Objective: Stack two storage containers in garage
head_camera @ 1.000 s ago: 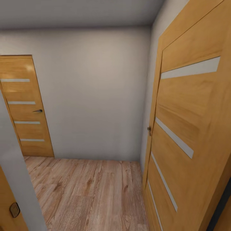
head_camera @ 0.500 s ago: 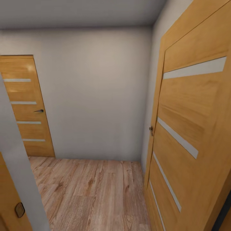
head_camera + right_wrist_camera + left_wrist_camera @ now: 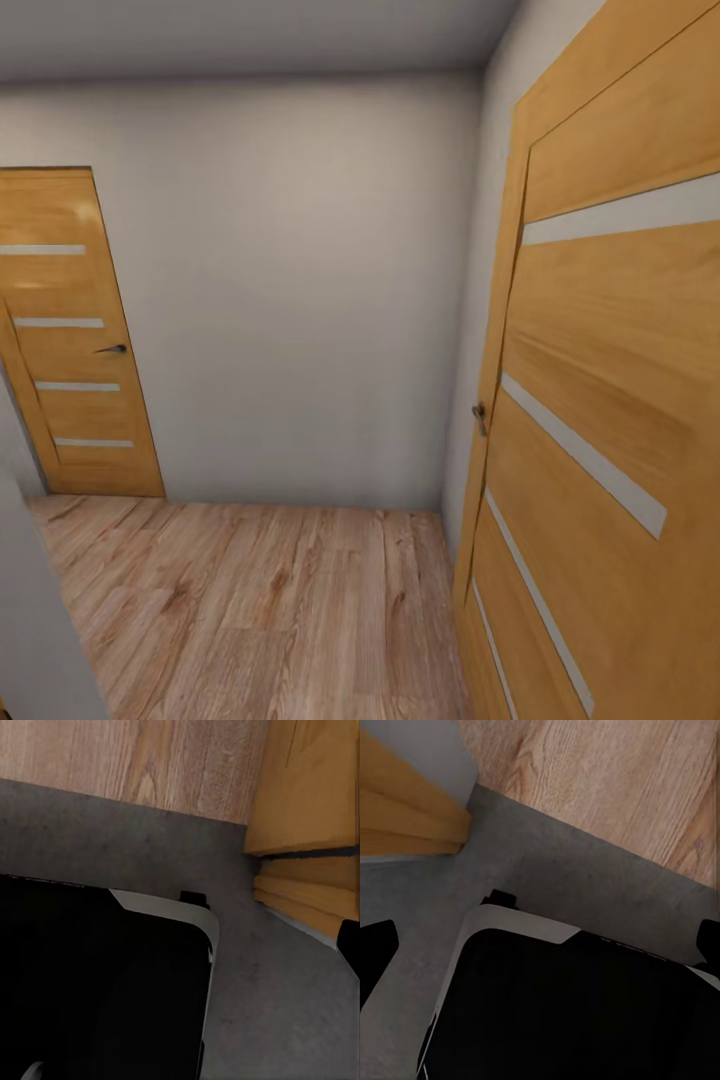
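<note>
Nearest, in both wrist views, black-and-white robot base (image 3: pixel 570 1005) over dark grey concrete floor (image 3: pixel 585 877) meeting wood-plank flooring (image 3: pixel 260 610). Dark fingertips of left gripper (image 3: pixel 540 945) and right gripper (image 3: pixel 350 945) at picture edges; spread or closed, cannot tell. Close on right, slatted wooden door (image 3: pixel 610 420). Beyond, pale wall (image 3: pixel 300 290) and second door (image 3: pixel 70 340).

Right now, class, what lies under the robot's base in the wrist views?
Dark grey concrete floor lies around the black, white-edged base, meeting light wood planks just ahead. The floor directly beneath the base is covered by it.
</note>
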Available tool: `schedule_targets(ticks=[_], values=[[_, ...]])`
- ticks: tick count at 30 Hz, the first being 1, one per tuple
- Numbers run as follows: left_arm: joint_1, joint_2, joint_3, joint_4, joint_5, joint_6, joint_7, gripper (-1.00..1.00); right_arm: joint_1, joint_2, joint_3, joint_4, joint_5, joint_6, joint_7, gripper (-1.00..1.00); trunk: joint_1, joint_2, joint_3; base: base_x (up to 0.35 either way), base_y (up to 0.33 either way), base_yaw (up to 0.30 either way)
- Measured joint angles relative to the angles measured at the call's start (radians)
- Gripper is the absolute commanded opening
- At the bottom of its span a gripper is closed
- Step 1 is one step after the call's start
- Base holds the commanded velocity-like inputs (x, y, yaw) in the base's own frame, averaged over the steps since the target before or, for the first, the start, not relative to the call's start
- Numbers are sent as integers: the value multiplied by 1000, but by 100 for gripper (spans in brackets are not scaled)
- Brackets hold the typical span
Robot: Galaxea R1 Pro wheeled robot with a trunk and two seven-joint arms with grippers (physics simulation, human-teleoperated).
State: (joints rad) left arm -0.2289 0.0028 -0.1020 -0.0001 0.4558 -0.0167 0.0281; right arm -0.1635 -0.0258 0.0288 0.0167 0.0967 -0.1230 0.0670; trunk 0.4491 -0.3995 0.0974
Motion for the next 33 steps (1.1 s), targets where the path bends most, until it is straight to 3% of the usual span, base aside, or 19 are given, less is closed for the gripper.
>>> schedule_targets(ticks=[25, 33], values=[[0, 1, 0, 0, 0, -3, 0, 100, 0, 0, 9, 1, 9, 8, 0, 100, 0, 0, 0, 313, 0, 0], [0, 2, 0, 0, 0, -4, 0, 100, 0, 0, 10, 0, 8, 7, 0, 100, 0, 0, 0, 137, 0, 7]])
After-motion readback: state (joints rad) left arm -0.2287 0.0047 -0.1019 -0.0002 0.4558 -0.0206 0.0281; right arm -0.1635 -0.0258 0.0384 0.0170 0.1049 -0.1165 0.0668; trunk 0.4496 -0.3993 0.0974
